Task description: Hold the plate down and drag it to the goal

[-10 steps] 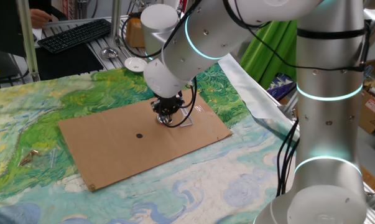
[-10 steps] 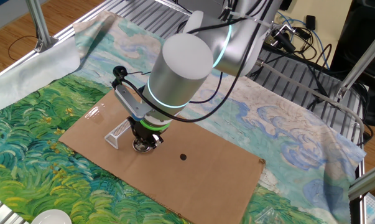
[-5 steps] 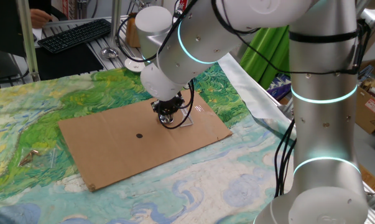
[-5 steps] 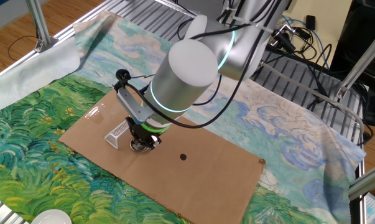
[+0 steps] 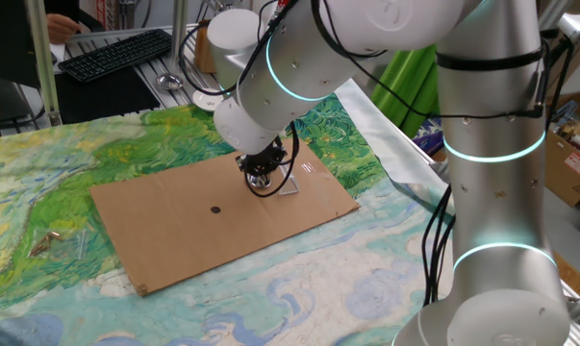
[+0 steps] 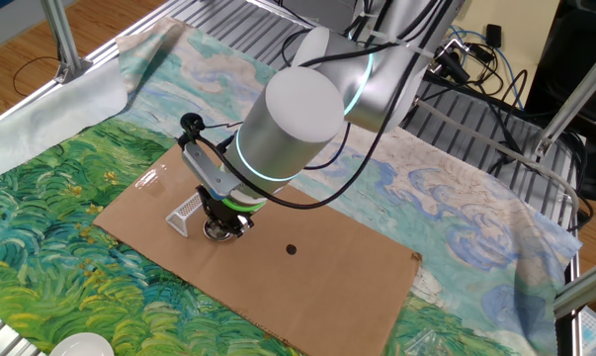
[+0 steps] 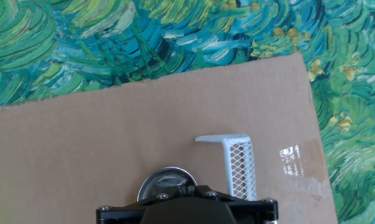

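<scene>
Closed jaws of the gripper (image 6: 218, 227) press on the plate (image 7: 166, 185) as before, on the cardboard sheet (image 5: 174, 226). Compared with a second earlier, the plate sits slightly nearer the goal (image 7: 238, 163), now just beside its mesh wall.

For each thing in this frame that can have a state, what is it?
end effector: shut, tip down on the plate.
plate: flat on the cardboard, pinned under the end effector, right beside the goal, not yet inside it.
goal: white wedge frame lying on the cardboard, nothing inside it.
cardboard sheet: lying flat on the painted cloth.
black dot: on the cardboard, apart from the plate.
</scene>
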`<action>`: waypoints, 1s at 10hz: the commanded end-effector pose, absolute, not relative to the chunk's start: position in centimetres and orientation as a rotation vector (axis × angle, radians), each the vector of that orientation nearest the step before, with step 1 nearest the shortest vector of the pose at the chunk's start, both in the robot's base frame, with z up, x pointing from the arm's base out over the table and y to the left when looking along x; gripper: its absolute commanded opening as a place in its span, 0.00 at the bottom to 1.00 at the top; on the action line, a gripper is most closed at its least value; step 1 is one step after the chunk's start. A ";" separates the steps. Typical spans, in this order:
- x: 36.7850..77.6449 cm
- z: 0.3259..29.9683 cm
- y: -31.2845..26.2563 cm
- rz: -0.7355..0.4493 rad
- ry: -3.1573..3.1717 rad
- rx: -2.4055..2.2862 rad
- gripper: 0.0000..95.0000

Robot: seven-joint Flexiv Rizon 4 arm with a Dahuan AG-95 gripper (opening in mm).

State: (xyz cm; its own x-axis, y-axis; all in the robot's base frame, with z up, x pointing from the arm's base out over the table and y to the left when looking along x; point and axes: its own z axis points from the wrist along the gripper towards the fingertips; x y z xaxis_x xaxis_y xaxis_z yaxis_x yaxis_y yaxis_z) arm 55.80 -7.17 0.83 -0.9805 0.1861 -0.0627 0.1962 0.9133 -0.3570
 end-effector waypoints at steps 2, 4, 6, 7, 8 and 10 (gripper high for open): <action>55.7 1.1 -7.3 -0.569 3.056 0.306 0.00; 55.8 1.0 -7.5 -0.577 3.054 0.309 0.00; 55.8 1.0 -7.7 -0.607 3.049 0.311 0.00; 55.8 1.0 -7.7 -0.607 3.048 0.317 0.00; 55.9 1.0 -7.8 -0.608 3.047 0.320 0.00; 55.9 0.9 -7.9 -0.634 3.043 0.308 0.00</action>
